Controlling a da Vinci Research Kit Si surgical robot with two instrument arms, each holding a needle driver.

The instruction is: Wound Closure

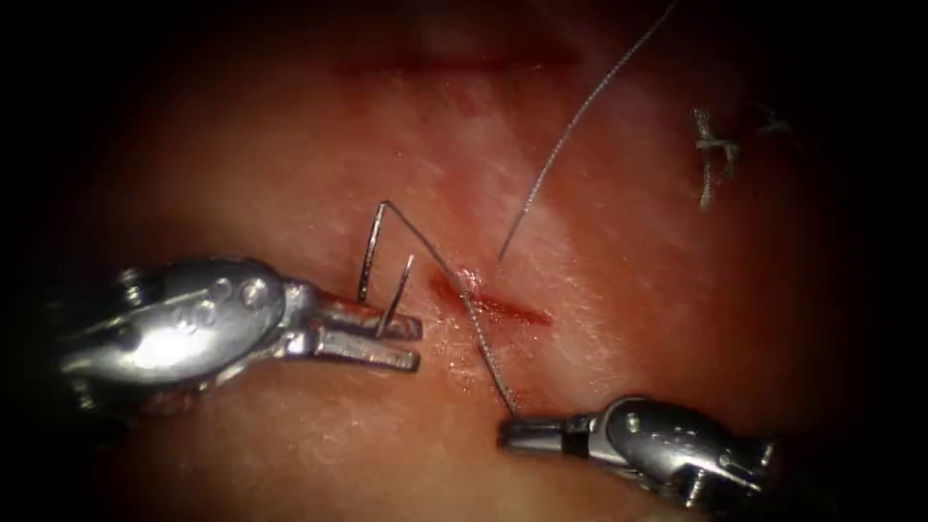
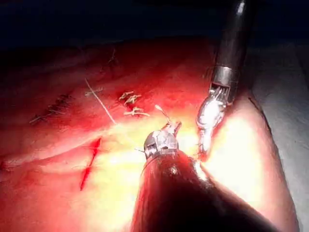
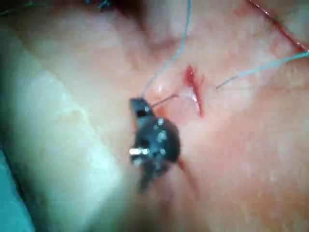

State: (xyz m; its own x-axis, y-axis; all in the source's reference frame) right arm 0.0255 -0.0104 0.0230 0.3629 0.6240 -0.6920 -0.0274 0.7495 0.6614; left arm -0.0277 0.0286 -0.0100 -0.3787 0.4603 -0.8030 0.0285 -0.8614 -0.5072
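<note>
The left claw (image 1: 411, 343), on the left side of the cut (image 1: 493, 302), has its two jaws slightly spread around the curved needle (image 1: 370, 253); whether they pinch it cannot be told. Both needle ends rise clear of the tissue (image 1: 290, 164). The right claw (image 1: 510, 432), pressed together, pinches the thread (image 1: 464, 295), which runs from the needle's top across the cut. A loose thread end (image 1: 570, 130) lies on the right. Tied stitches (image 1: 713, 147) sit far right. No writing is readable.
</note>
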